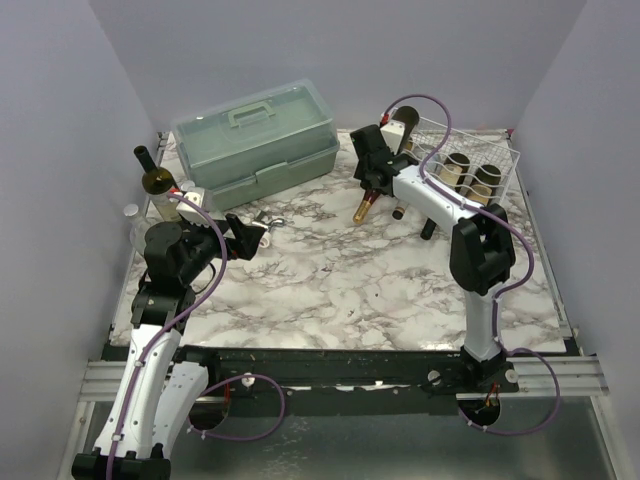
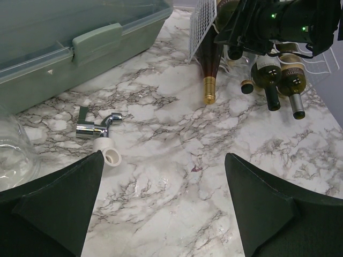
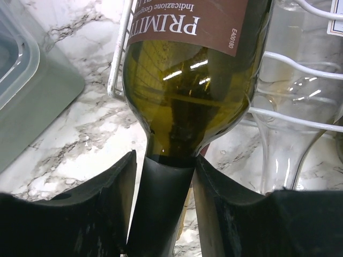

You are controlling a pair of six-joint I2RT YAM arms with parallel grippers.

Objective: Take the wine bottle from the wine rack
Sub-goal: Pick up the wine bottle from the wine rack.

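Note:
A green wine bottle [image 3: 187, 80] with a dark red label lies in the left end of the white wire wine rack [image 3: 120, 53], neck pointing out. My right gripper [image 3: 165, 160] has both fingers against its black-capped neck, just below the shoulder. From above, the right gripper [image 1: 375, 185] sits at the rack's [image 1: 490, 140] left front corner and hides that neck. My left gripper [image 2: 163, 158] hangs open over bare marble, far from the rack [image 2: 201, 27]; it is at the table's left [image 1: 255, 238].
A gold-capped bottle [image 1: 363, 208] pokes out beneath the held one. Three more bottles [image 2: 292, 80] lie in the rack. A grey-green toolbox [image 1: 255, 140] stands back left, an upright bottle [image 1: 155, 180] at the far left. A chrome fitting [image 2: 96, 128] and white tube [image 2: 110, 155] lie near my left gripper.

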